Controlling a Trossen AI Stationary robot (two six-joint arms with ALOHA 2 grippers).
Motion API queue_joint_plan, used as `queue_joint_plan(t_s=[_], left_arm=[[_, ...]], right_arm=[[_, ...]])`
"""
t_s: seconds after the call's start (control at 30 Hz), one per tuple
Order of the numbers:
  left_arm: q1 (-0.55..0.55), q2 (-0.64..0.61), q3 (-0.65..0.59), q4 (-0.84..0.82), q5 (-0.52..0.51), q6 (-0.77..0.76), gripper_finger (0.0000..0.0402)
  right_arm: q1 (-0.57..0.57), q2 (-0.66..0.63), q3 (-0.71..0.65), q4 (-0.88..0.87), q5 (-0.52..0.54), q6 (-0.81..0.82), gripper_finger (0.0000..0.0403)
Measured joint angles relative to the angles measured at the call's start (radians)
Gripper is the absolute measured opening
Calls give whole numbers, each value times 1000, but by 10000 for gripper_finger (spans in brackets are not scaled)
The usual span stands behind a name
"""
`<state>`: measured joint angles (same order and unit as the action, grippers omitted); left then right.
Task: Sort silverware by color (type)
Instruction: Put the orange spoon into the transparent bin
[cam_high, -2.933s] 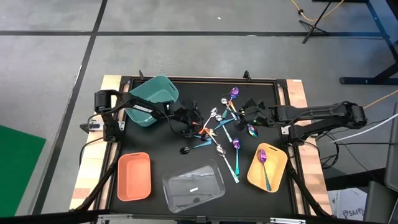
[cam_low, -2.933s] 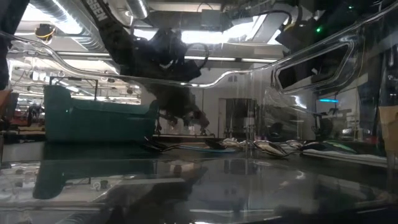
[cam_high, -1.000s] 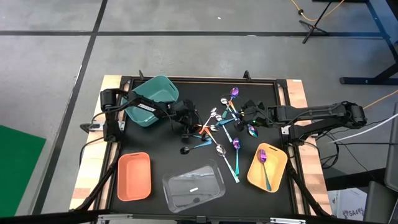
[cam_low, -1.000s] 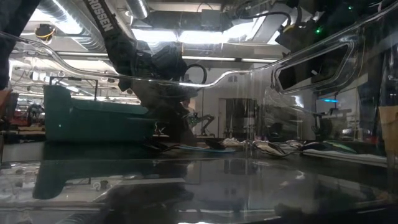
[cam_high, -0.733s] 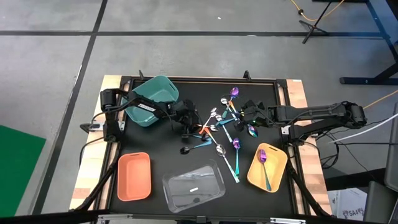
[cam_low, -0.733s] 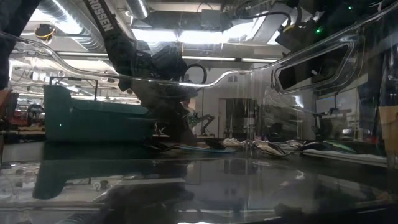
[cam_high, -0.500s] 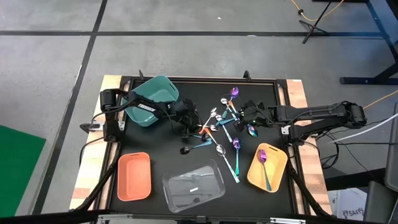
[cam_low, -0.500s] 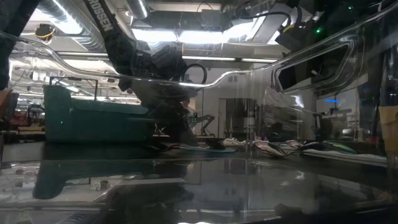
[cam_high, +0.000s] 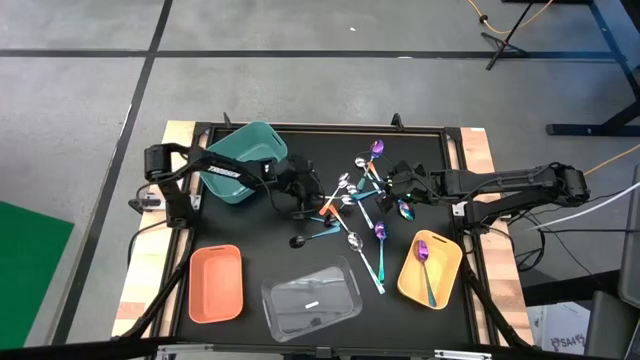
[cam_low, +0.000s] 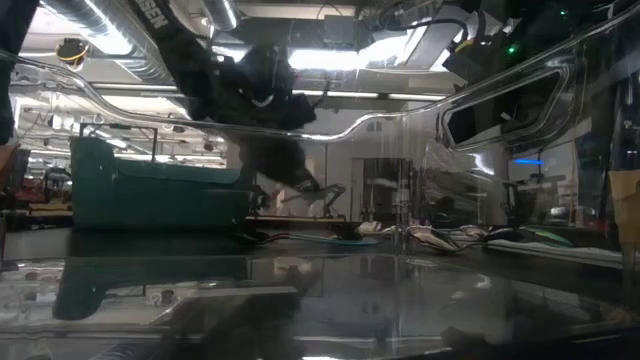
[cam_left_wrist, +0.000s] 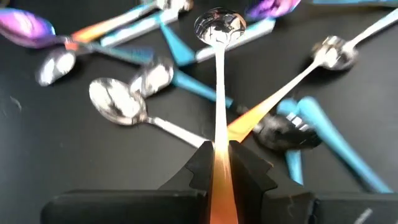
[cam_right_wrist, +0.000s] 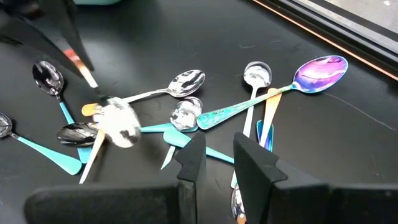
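A scatter of spoons (cam_high: 352, 205) lies on the black mat at mid-table: all-silver ones, orange-handled ones, and black or purple bowls on teal handles. My left gripper (cam_high: 302, 202) hangs over the scatter's left side, shut on a silver spoon with an orange handle (cam_left_wrist: 219, 74). In the low view that spoon (cam_low: 312, 192) shows above the mat. My right gripper (cam_right_wrist: 217, 146) is open over the scatter's right side (cam_high: 392, 183), with nothing between its fingers. My left gripper pinches the spoon's orange handle (cam_left_wrist: 217, 163) between its two fingers. The spoon runs out forward along the fingers, its silver bowl (cam_left_wrist: 219, 26) at the far end. The fingers slant down from the table's left. The spoon is lifted clear of the other spoons.
A teal bin (cam_high: 245, 160) stands at the far left, a salmon bin (cam_high: 216, 283) at the near left, and a clear bin (cam_high: 310, 298) at the near middle. A yellow bin (cam_high: 438, 282) at the near right holds one purple-bowled spoon (cam_high: 424, 262).
My left gripper has shut on the orange-handled spoon. The spoon has come up off the mat with it and now hangs clear.
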<state>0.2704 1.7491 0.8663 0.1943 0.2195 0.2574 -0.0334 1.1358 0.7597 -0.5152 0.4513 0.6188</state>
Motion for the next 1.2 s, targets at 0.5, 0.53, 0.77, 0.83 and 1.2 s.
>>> queue_joint_plan(t_s=[0.5, 0.53, 0.77, 0.83, 1.2], left_arm=[[-189, -186, 2, 1, 4, -200, 31], [-207, -194, 2, 1, 3, -220, 33], [-362, -214, 3, -1, 3, -390, 31], [-412, -214, 3, 0, -1, -435, 31], [-658, -213, 3, 0, -172, -609, 33]], right_arm=[[0, 0, 0, -1, 0, 1, 72], [0, 0, 0, -1, 0, 1, 72], [0, 0, 0, -1, 0, 2, 72], [0, 0, 0, -1, 0, 2, 72], [0, 0, 0, -1, 0, 4, 72]])
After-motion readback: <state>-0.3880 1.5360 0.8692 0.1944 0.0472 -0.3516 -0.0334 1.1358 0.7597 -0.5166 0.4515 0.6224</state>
